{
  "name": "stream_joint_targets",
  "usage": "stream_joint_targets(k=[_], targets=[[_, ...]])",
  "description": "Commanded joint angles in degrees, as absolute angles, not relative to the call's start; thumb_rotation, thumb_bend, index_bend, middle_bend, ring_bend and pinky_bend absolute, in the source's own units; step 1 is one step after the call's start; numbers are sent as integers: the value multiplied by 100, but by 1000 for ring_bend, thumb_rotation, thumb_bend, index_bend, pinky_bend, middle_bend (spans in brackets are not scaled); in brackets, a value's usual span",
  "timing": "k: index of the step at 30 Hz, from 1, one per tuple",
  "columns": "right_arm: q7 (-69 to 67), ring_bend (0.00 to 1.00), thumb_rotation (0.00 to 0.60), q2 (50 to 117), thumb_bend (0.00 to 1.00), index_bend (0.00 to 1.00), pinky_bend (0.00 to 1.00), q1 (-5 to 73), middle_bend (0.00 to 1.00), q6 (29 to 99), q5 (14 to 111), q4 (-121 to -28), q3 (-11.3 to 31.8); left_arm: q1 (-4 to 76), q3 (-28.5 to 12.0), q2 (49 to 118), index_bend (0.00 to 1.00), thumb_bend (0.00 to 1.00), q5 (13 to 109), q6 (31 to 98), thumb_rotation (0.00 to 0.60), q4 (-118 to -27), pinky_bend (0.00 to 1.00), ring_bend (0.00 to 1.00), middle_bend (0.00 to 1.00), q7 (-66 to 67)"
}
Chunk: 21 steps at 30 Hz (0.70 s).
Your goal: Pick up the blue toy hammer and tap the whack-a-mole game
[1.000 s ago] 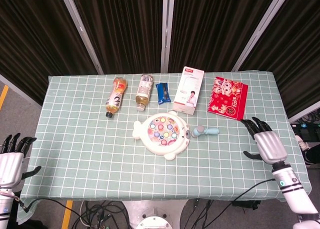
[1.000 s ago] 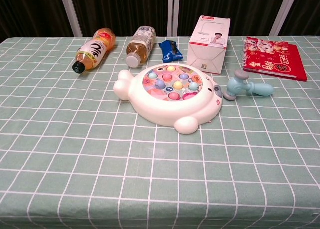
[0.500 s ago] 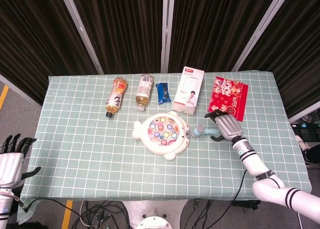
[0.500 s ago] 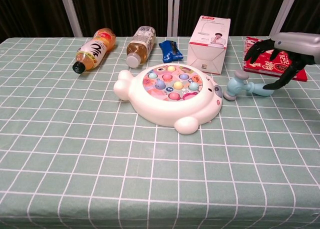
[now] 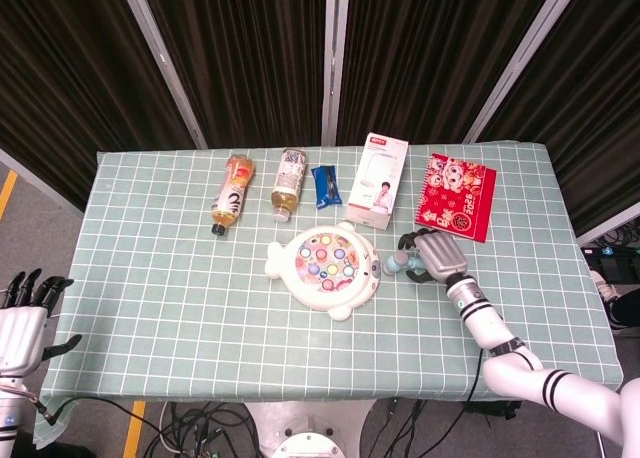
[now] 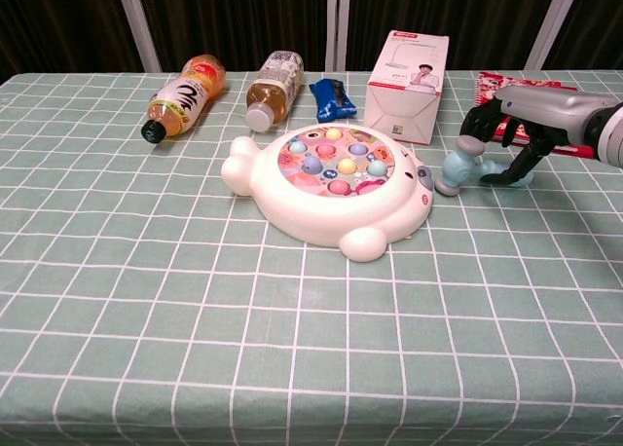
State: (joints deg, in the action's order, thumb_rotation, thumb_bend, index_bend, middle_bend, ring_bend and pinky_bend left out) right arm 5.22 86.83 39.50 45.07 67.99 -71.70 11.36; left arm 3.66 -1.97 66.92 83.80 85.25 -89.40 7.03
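Observation:
The blue toy hammer (image 6: 456,170) lies on the checked cloth just right of the white fish-shaped whack-a-mole game (image 6: 331,188), its grey-capped head (image 5: 395,266) pointing at the game. My right hand (image 6: 513,121) arches over the handle, fingers curved down behind it and thumb in front, still spread and not clamped. From the head view the right hand (image 5: 433,255) hides most of the handle. The game (image 5: 325,265) sits at the table's middle. My left hand (image 5: 22,323) hangs open off the table's left front corner, holding nothing.
Along the back lie two drink bottles (image 5: 231,192) (image 5: 287,183), a blue packet (image 5: 325,185), a white box (image 5: 380,181) and a red notebook (image 5: 457,195), which is right behind my right hand. The table's right edge (image 5: 590,308) is well away.
My right hand swept in from the table's right front, then dropped and shifted left over the hammer handle. The hammer has not moved. The left hand stayed put.

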Motion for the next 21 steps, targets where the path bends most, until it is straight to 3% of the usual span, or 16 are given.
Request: stream_joint_targets(k=[1, 21], targets=[[509, 277, 600, 8741, 178, 392, 333, 3967, 385, 4510, 6766, -7104, 1120, 359, -193, 6697, 218, 0, 8379, 8524, 600, -8923, 43, 56, 183, 684], [351, 346, 600, 8911, 252, 456, 389, 4016, 456, 4565, 6802, -6870, 1026, 338, -181, 6703, 224, 0, 8395, 8533, 600, -8887, 43, 56, 183, 633]])
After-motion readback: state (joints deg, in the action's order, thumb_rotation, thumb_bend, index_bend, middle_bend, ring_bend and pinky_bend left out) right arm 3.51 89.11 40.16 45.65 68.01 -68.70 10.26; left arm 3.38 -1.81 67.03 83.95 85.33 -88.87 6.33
